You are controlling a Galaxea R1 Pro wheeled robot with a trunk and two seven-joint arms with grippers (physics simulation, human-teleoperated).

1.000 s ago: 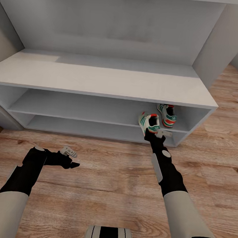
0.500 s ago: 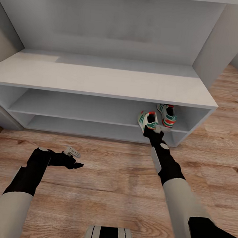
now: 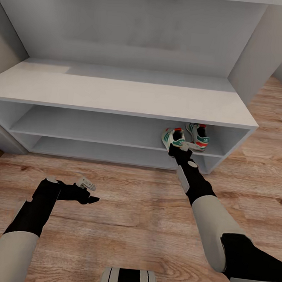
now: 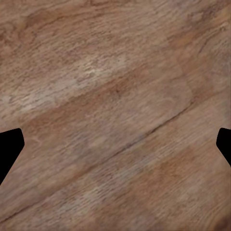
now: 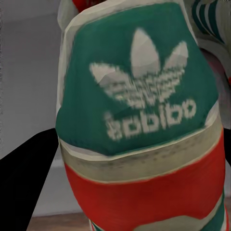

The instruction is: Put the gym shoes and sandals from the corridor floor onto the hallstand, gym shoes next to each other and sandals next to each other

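My left gripper [image 3: 90,192] hangs over bare corridor floor [image 3: 133,226], jaws spread, empty. My right gripper [image 3: 180,147] clamps one gym shoe [image 3: 173,138] at the hallstand [image 3: 119,97] shelf edge; the other gym shoe [image 3: 198,136] sits deeper, half hidden.

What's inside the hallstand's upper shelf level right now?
Two gym shoes sit at its right end, side by side; the right pincer holds the nearer one's heel. The hallstand top hides the shelf's rear.

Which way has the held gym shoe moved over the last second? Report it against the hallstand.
The held gym shoe in the right pincer has gone up and inward, from the hallstand's shelf edge deeper into the shelf and slightly left.
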